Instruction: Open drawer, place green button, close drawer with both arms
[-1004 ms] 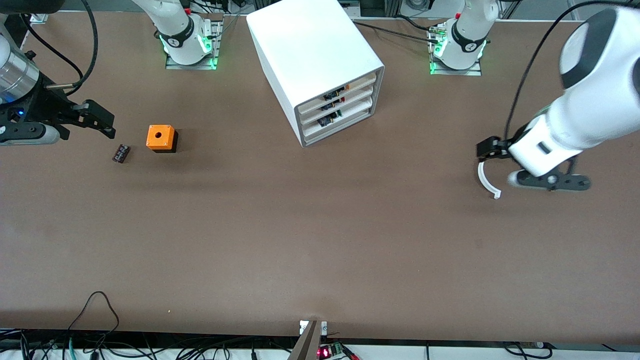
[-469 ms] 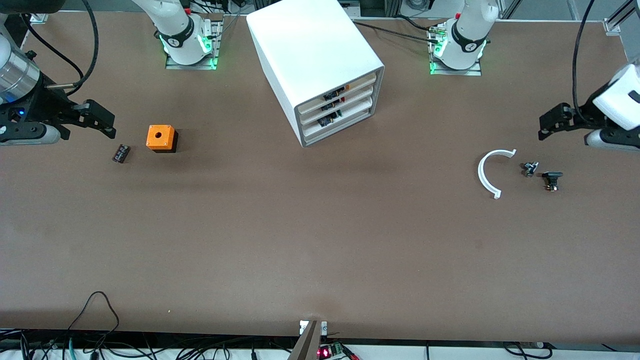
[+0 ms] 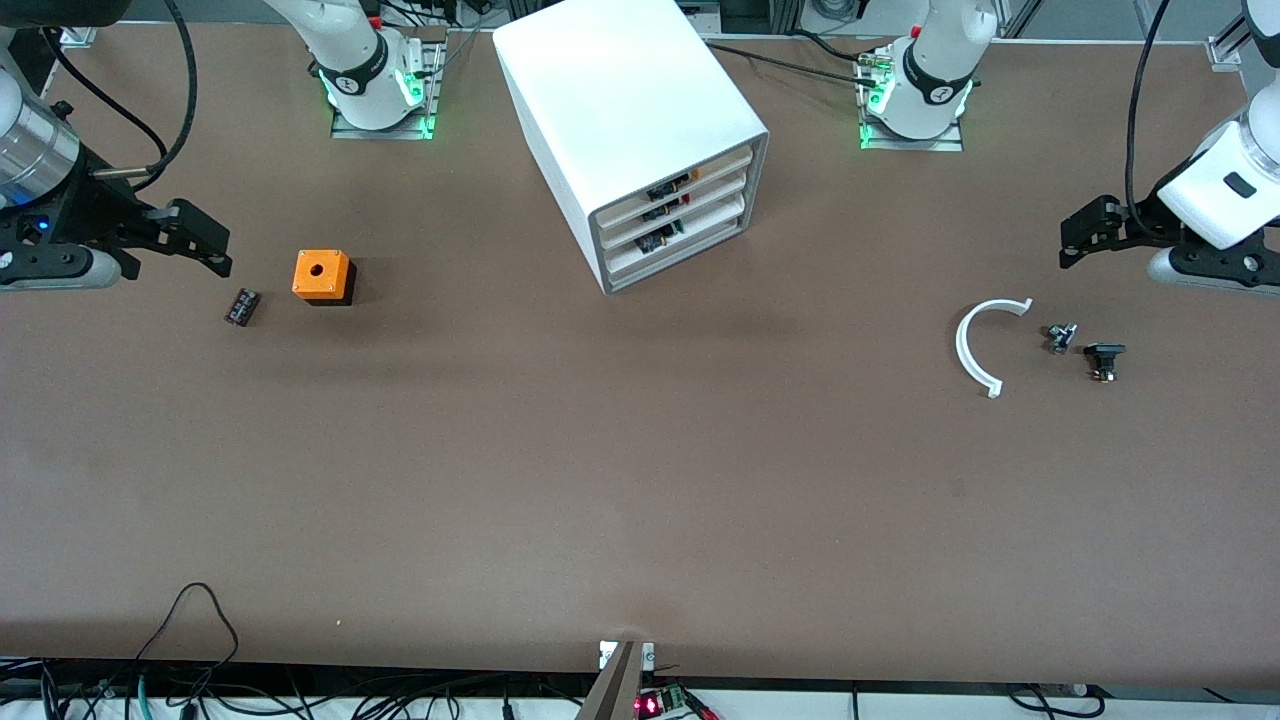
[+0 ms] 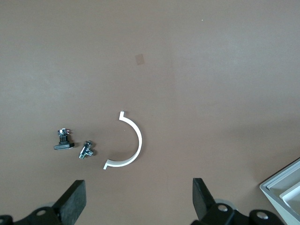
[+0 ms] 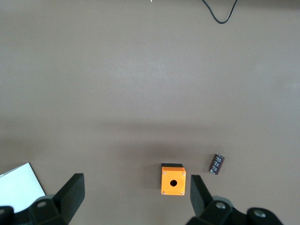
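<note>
1. Front view: the cabinet (image 3: 630, 110) stands between the two bases. All its drawers are shut, and its front is turned toward the camera and the left arm's end. The drawer (image 3: 700, 232) is one of the lower ones. The left gripper (image 3: 1075, 240) hangs, fingers spread and empty, over the table at its own end. The right gripper (image 3: 205, 240) waits, also spread and empty, near the orange cube (image 3: 322, 275).
2. Left wrist view: the left gripper (image 4: 137, 197) has wide jaws. The button (image 4: 86, 149), probably this small grey part though no green cap shows, lies on the table between a white arc (image 4: 133, 140) and a black part (image 4: 63, 140). It sits off toward one fingertip, not centred.
3. Right wrist view: the right gripper (image 5: 136, 187) frames the cube, a small black part beside it and a corner of the cabinet. Judged from this, the left arm is nearer the button.
</note>
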